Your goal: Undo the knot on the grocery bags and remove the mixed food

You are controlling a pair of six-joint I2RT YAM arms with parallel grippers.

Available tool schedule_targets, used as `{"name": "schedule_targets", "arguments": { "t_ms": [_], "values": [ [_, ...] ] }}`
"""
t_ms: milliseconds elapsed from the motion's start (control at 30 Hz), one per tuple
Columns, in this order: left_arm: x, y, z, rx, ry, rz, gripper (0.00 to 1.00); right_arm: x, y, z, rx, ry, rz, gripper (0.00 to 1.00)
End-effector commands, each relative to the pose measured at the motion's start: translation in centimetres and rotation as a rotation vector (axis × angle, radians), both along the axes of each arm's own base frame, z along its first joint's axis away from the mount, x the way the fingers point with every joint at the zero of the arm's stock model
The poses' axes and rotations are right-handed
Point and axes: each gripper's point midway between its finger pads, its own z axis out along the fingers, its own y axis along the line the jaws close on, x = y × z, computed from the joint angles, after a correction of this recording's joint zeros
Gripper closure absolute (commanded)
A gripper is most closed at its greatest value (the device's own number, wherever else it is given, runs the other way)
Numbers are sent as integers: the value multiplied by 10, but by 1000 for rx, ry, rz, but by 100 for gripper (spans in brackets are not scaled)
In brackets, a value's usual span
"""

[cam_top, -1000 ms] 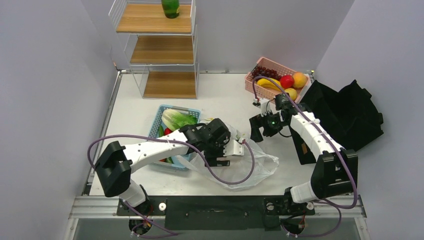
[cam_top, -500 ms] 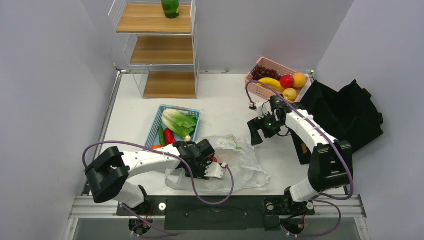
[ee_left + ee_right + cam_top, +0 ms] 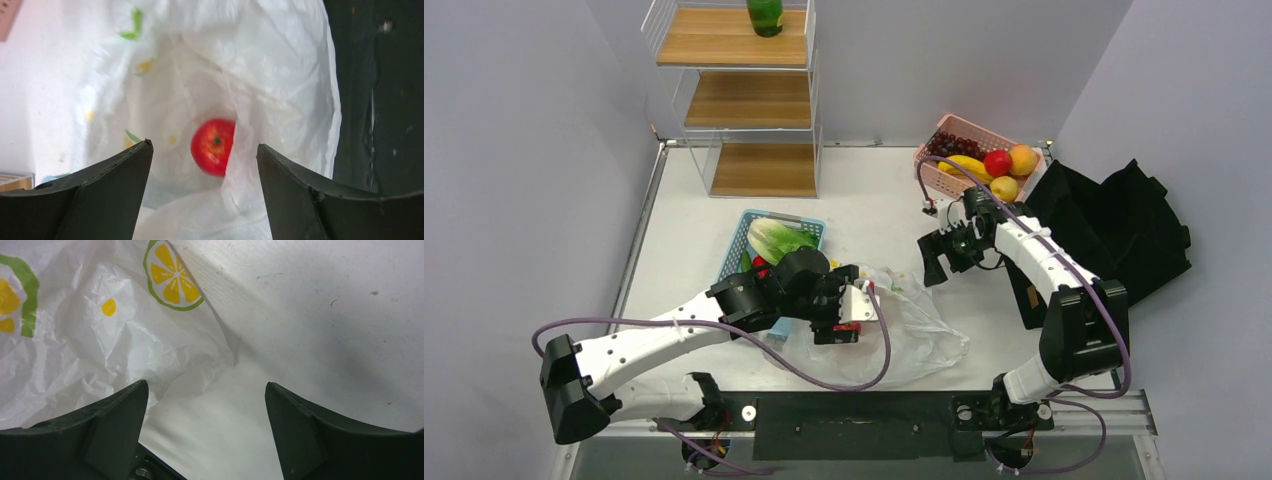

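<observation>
Left end effector [image 3: 203, 145] hangs over the open mouth of the grocery bag [image 3: 280, 65], its two dark fingers [image 3: 100, 195] spread wide with nothing pinched between them. Below them, inside the bag, lies a red tomato [image 3: 212, 146], slightly blurred and partly hidden behind a fold of the thin white plastic. From above, the bag [image 3: 914, 330] lies crumpled on the table [image 3: 874, 200], and the left end effector [image 3: 846, 318] sits over the bag's edge nearest the blue basket [image 3: 742, 240]. The right end effector [image 3: 936, 262] hovers just past the bag's far corner, its fingers [image 3: 115, 420] also spread and empty. Its wrist view shows bare table below the fingers, with the bag's edge [image 3: 75, 340] and a printed yellow citrus slice [image 3: 172, 275] beside it. A black tote [image 3: 1124, 225] lies well apart from the bag, beyond the right arm.
</observation>
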Motion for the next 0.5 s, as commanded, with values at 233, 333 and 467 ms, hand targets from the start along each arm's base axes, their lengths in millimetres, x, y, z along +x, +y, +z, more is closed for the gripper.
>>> {"name": "schedule_targets", "arguments": {
  "t_ms": [233, 333, 467],
  "values": [
    [43, -44, -12, -22, 28, 188, 28, 15, 14, 36, 73, -95, -16, 18],
    [42, -41, -33, 32, 41, 178, 27, 14, 14, 37, 70, -99, -11, 18],
    [28, -25, -69, 122, 77, 132, 21, 12, 12, 35, 64, -98, -8, 18]
  ]
}}
